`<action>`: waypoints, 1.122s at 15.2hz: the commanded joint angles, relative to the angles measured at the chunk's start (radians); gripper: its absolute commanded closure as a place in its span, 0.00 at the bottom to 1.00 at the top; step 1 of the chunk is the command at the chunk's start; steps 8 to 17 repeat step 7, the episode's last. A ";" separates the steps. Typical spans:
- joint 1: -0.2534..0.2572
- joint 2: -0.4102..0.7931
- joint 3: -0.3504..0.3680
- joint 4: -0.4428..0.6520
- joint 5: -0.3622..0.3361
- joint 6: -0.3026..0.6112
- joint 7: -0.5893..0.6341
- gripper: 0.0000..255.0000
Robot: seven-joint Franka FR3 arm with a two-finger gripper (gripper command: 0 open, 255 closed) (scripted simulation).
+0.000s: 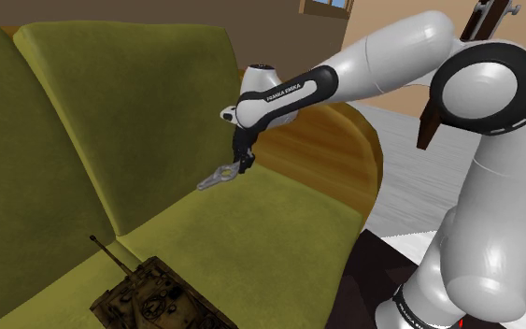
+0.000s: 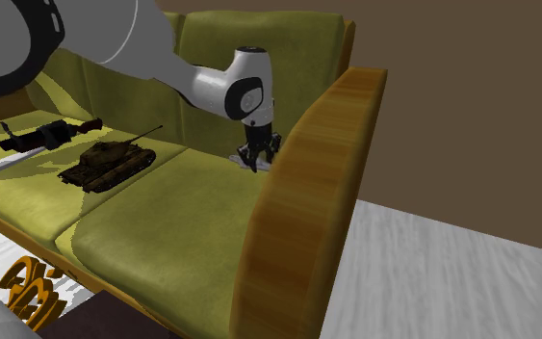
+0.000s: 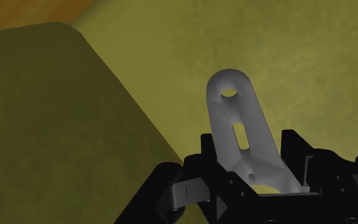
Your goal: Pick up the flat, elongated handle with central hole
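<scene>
A flat grey elongated handle (image 3: 242,130) with a slot along its middle and a round hole near its far end is clasped between my black fingers. My gripper (image 3: 247,181) is shut on its near end. From the shoulder, the handle (image 1: 216,176) sticks out from my gripper (image 1: 240,164) toward that view's left and hangs above the olive sofa seat (image 1: 242,243). In the second exterior view my gripper (image 2: 258,154) holds the handle (image 2: 256,164) just over the seat cushion, close to the wooden armrest (image 2: 307,193).
A dark toy tank (image 1: 153,297) sits on the seat cushion near the shoulder view's lower left. A black toy gun (image 2: 42,134) lies further along the sofa, beyond the tank (image 2: 110,161). The sofa backrest (image 1: 130,103) rises behind the gripper.
</scene>
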 commanded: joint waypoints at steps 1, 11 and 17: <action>0.001 -0.015 -0.001 0.009 -0.003 -0.020 0.004 1.00; 0.001 -0.038 -0.002 0.037 -0.009 -0.070 0.010 1.00; 0.001 -0.038 -0.002 0.037 -0.009 -0.070 0.010 1.00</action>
